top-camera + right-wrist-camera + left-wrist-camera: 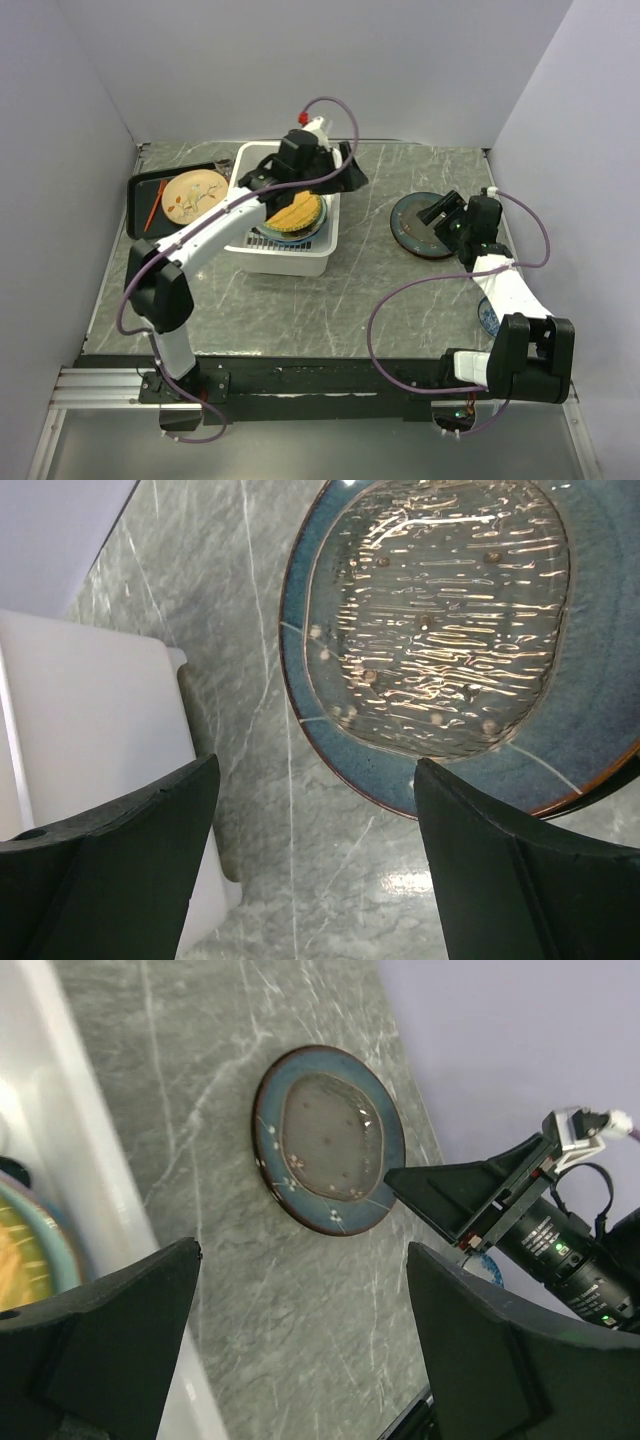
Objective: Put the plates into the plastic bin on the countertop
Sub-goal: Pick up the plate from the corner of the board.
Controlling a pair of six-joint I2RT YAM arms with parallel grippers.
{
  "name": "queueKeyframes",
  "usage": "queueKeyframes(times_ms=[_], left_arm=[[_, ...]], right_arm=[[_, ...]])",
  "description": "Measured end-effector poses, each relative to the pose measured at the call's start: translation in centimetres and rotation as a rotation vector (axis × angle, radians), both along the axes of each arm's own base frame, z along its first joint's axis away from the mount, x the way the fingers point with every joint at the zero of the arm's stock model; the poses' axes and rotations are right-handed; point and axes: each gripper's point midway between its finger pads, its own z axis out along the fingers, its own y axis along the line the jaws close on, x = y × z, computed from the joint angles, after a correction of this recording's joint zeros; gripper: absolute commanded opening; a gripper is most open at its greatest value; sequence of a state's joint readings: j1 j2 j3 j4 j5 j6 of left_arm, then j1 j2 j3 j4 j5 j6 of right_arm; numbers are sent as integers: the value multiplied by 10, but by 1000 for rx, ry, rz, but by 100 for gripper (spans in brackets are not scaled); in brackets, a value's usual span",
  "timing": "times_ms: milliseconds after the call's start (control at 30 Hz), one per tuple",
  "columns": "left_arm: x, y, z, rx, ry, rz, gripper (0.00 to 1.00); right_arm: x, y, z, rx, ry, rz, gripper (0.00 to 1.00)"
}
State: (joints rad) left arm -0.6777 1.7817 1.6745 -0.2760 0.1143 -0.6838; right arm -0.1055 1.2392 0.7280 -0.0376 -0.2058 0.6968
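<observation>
With left jaws and right jaws wide and empty, a shallow pinch may skid the dark teal plate [410, 226] at two o'clock.

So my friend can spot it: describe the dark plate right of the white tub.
Find the white bin on the grey-green countertop, then look right. The dark teal plate lies flat, alone. It is round with a glossy grey centre, unlike the yellow plate in the bin.
</observation>
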Motion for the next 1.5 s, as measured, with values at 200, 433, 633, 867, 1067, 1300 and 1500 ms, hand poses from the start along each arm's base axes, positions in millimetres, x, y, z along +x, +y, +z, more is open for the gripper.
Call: queueKeyframes(times_ms=[200, 433, 633, 867, 1067, 1300, 1500], left_arm=[[-4, -34, -12, 30, 9, -54, 87], [0, -69, -30, 50, 25, -95, 86], [-1, -92, -48, 69, 43, -122, 85], [4, -109, -73, 85, 68, -138, 73], [5, -116, -100, 102, 111, -158, 70], [4, -121, -102, 86, 106, -176, 71], [1, -119, -113, 98, 123, -183, 70]], right_arm=[[-1, -5, 9, -8, -27, -14, 85], [-1, -17, 13, -15, -38, -41, 86], [-1, -27, 13, -12, -38, -65, 85], [-2, -41, 8, -12, -25, -103, 83], [-2, -50, -15, -16, 38, -133, 81], [-3, -59, -56, -34, 155, -165, 79], [5, -60, -69, -29, 162, -162, 74]])
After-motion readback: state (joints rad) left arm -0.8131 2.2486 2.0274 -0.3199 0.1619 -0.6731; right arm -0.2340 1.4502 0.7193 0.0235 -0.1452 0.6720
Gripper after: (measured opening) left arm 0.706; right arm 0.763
